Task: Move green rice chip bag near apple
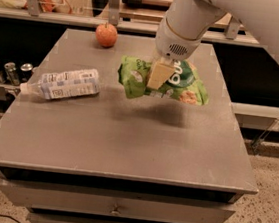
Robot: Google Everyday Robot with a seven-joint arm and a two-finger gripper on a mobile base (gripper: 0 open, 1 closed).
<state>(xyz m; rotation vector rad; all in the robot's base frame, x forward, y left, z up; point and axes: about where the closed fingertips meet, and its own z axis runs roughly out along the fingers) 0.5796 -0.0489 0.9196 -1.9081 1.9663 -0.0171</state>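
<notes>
**Item held: green rice chip bag, above grey table**

Gripper (155, 81): two-finger, on the end of a smooth white arm (190, 18) that comes down from the upper right. It is placed over the middle-rear of the table. One flat, cream-coloured finger lies across the front face of the pouch. The jaws are closed onto the pouch's middle and carry it.

Green rice chip bag (187, 82): puffy, crinkled light-green foil pouch with a dark green round logo, white lettering and pictured tan round chips at its right end. It lies lengthwise, left to right, and is pinched at the centre so that both ends puff out. It hangs clear of the table top, and a soft shadow (149, 112) falls on the surface under it.

Apple (106, 34): small, round and red-orange, with a short stem. It stands at the table's rear edge, to the left of the bag and behind it, apart from it.

Bottle (64, 83): clear plastic with a white printed label. It lies on its side at the table's left, cap toward the left edge, well apart from the bag.

Table (125, 152): matte grey flat top, with a drawer (114, 210) and small knob below the front edge.

Cans (5, 70): metal tops in a row, on a lower shelf beyond the table's left side.
</notes>
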